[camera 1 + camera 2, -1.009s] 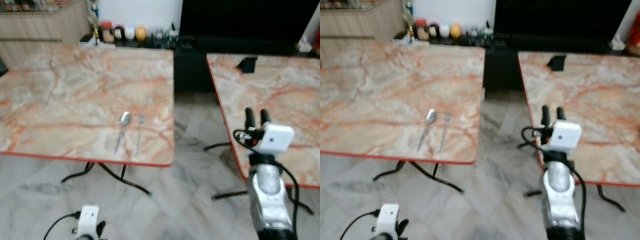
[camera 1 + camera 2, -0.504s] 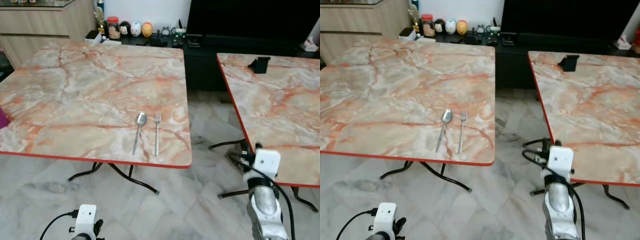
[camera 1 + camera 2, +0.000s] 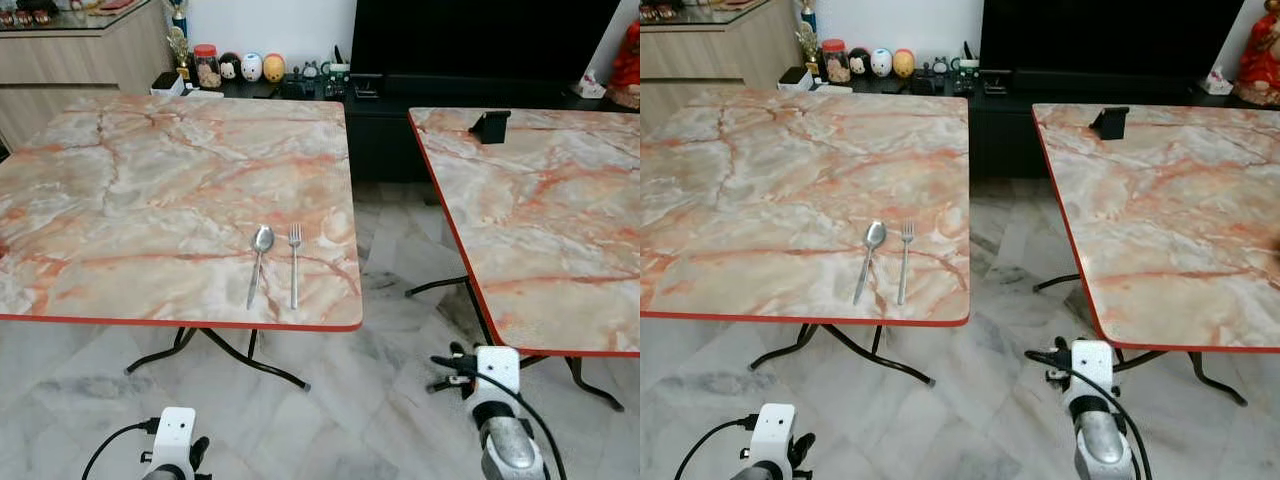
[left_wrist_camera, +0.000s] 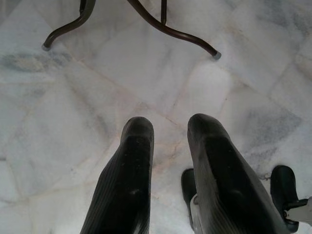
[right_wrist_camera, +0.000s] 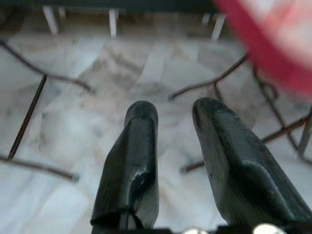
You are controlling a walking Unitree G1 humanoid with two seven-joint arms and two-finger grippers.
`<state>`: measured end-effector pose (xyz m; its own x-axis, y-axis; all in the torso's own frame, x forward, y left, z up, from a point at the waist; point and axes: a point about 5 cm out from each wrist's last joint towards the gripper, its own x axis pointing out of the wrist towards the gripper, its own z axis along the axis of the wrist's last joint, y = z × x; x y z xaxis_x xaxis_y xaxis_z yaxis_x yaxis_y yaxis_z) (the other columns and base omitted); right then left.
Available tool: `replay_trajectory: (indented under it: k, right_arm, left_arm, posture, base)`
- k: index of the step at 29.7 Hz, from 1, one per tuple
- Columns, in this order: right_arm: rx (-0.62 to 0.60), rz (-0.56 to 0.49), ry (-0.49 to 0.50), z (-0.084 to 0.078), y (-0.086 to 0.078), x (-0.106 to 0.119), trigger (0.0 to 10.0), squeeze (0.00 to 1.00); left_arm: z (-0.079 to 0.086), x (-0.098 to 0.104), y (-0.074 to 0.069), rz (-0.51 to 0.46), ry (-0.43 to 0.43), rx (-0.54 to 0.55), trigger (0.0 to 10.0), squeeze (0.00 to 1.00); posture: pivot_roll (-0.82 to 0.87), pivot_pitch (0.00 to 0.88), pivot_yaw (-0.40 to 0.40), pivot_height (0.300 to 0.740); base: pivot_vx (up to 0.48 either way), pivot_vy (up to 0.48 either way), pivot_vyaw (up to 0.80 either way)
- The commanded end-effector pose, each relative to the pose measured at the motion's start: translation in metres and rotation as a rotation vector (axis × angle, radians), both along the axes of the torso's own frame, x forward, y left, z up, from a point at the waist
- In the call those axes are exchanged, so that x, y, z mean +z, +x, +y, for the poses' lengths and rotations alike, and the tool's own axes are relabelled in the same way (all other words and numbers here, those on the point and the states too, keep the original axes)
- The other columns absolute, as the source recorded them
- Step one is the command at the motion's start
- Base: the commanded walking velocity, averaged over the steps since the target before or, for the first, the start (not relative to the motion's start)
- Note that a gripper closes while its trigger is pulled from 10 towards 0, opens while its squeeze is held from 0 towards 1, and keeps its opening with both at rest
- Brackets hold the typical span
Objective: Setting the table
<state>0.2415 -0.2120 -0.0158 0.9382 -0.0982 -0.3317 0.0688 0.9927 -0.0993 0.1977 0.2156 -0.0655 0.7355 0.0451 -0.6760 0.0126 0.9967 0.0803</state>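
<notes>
A silver spoon (image 3: pixel 259 262) and a silver fork (image 3: pixel 294 265) lie side by side near the front right edge of the left marble table (image 3: pixel 150 190). Both handles point toward me. My right gripper (image 5: pixel 173 109) hangs low over the floor, in front of the right marble table's (image 3: pixel 560 220) red front edge and below it. Its fingers are apart and hold nothing. My left gripper (image 4: pixel 170 126) hangs idle near the floor in front of the left table, open and empty, with the table's dark legs (image 4: pixel 161 27) beyond it.
A black stand (image 3: pixel 490 125) sits at the back of the right table. A tiled floor gap (image 3: pixel 400 270) runs between the tables. Behind them are a dark TV cabinet (image 3: pixel 470 40), small figurines (image 3: pixel 250 67) and a wooden sideboard (image 3: pixel 80 45).
My right arm has dropped from in front of the right table's top to below its front edge. The view has shifted and sharpened. Spoon and fork lie as before.
</notes>
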Motion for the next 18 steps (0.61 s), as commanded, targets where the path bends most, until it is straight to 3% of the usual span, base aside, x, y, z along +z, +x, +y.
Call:
replay_trajectory:
  k: [1,4,8,9,10,12,13,15,18]
  right_arm:
    - [0.005,0.084,0.028,0.005,-0.006,-0.012,10.0,0.0]
    - [0.053,0.147,0.019,0.013,-0.012,-0.021,10.0,0.0]
    - [0.038,0.282,0.1,0.021,-0.035,-0.043,10.0,0.0]
    - [-0.007,0.349,0.135,0.02,-0.049,-0.053,10.0,0.0]
    - [-0.007,0.349,0.135,0.02,-0.049,-0.053,10.0,0.0]
    - [-0.062,0.429,0.141,0.014,-0.067,-0.064,10.0,0.0]
    - [-0.1,0.507,0.109,0.008,-0.083,-0.072,10.0,0.0]
    - [-0.124,0.542,0.08,0.004,-0.09,-0.075,10.0,0.0]
    - [-0.13,0.486,0.121,0.005,-0.087,-0.072,10.0,0.0]
  left_arm:
    - [-0.001,0.0,0.0,-0.006,-0.001,-0.008,10.0,0.0]
    - [-0.001,0.0,0.001,-0.007,-0.001,-0.007,10.0,0.0]
    - [-0.002,0.0,0.001,-0.006,-0.002,-0.005,10.0,0.0]
    - [-0.002,0.0,0.001,-0.005,-0.004,-0.005,10.0,0.0]
    - [-0.002,0.0,0.001,-0.005,-0.004,-0.005,10.0,0.0]
    - [-0.003,0.0,0.001,-0.006,-0.006,-0.005,10.0,0.0]
    - [-0.003,0.0,0.001,-0.008,-0.006,-0.002,10.0,0.0]
    - [-0.002,0.0,0.001,-0.009,-0.006,0.0,10.0,0.0]
    - [0.0,0.0,-0.001,-0.004,-0.002,0.002,10.0,0.0]
  posture:
    - [0.03,0.0,-0.019,0.724]
    - [0.02,0.0,-0.02,0.724]
    - [0.02,0.0,-0.017,0.724]
    - [0.03,0.0,-0.018,0.724]
    - [0.03,0.0,-0.018,0.724]
    - [0.04,0.0,-0.02,0.724]
    - [0.05,0.0,-0.021,0.724]
    - [0.05,0.0,-0.021,0.724]
    - [0.03,0.0,-0.012,0.724]
  base:
    - [0.0,0.0,0.0]
    - [0.0,0.0,0.0]
    - [0.0,0.0,0.0]
    - [0.0,0.0,0.0]
    - [0.0,0.0,0.0]
    - [0.0,0.0,0.0]
    - [0.0,0.0,0.0]
    - [0.0,0.0,0.0]
    - [0.0,0.0,0.0]
